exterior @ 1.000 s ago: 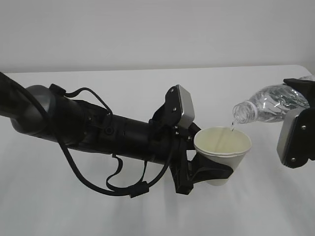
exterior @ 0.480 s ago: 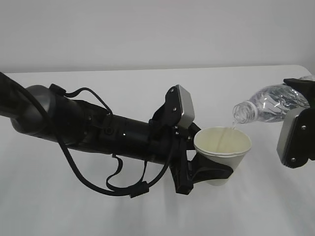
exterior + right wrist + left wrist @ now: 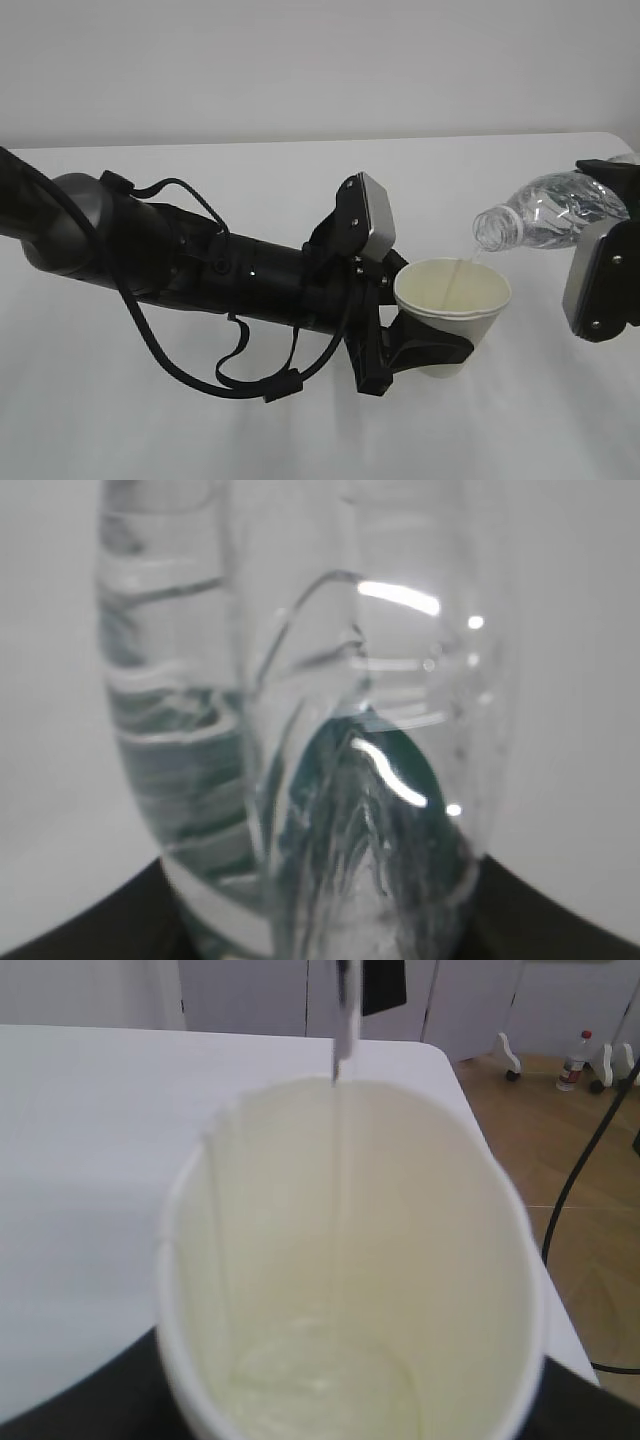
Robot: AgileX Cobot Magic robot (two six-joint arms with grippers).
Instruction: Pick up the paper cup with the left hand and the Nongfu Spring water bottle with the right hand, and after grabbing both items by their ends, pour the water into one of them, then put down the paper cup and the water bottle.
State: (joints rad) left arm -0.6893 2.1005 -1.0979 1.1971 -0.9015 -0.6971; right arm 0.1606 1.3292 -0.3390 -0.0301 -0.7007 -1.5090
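One paper cup [image 3: 452,305], one water bottle [image 3: 545,212] (uncapped), two grippers: left [image 3: 425,345], right [image 3: 600,280].

Bright even light, faint soft shadows on the table [image 3: 300,440], glare streaks on the bottle [image 3: 400,597], wrist close-ups blurred

From my exterior feed I see a white table [image 3: 300,170] running back to a plain, pale grey wall [image 3: 300,70], evenly lit with only soft shadows. My left wrist feed shows the table's rounded far corner and, beyond it, a wood-toned floor [image 3: 590,1240] with a black cable [image 3: 575,1185] trailing across it. Farther back stand light grey cabinet panels [image 3: 250,995], a white furniture foot [image 3: 510,1055], and a small bottle with a red cap [image 3: 573,1060] on the floor.
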